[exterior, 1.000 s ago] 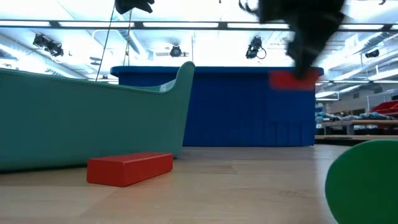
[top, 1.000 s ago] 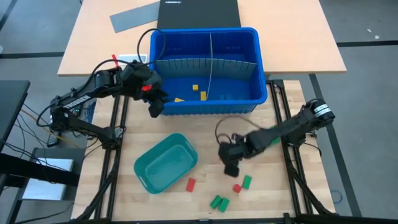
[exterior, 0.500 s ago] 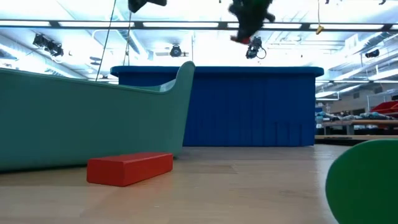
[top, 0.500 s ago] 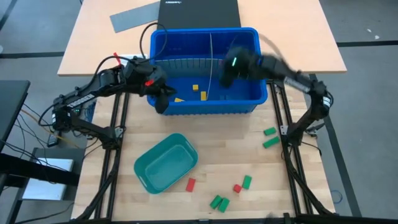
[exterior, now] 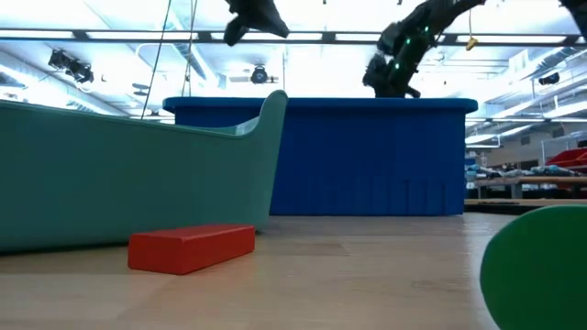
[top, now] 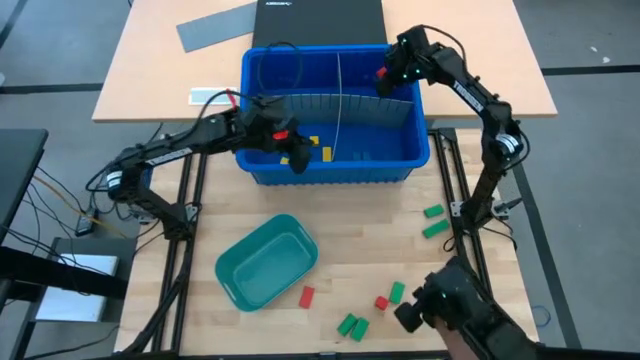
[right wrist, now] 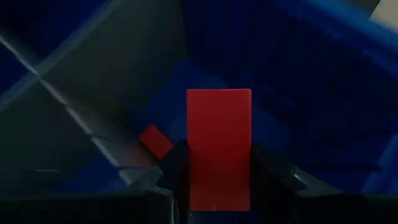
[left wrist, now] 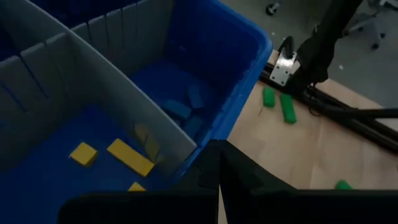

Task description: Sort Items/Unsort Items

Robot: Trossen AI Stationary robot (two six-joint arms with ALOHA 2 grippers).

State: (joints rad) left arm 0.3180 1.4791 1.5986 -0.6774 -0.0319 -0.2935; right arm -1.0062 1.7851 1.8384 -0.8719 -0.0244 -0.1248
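Note:
A blue bin [top: 415,150] with grey dividers [top: 340,95] stands at the table's far middle. My right gripper [top: 385,78] hangs over its far right compartment, shut on a red block [right wrist: 219,143]. Another red block [right wrist: 155,140] lies on the bin floor below it. My left gripper [top: 297,157] hovers shut and holding nothing [left wrist: 217,177] above the near left compartment, where yellow blocks [left wrist: 130,157] lie. More green blocks [top: 433,220] and red blocks [top: 307,296] lie on the wooden table in front of the bin. My right gripper pinches the red block by its two long sides [right wrist: 194,165] between its two fingers [right wrist: 176,169]. The fingers slant down from above and lie along the block, whose far end sticks out ahead of them. The block is lifted clear above the bin's floor.
A teal tray [top: 265,262] sits on the near left of the table. Green blocks [top: 352,325] and a red one [top: 381,302] lie near the front edge. A dark shape [top: 455,305] reaches in at the near right corner. A grey sheet [top: 215,25] lies behind the bin.
My right gripper has swung up from the near right of the table to the far side, carrying the red block over the bin's far right compartment. My left gripper has gone right, from the bin's left wall to above its near left compartment.

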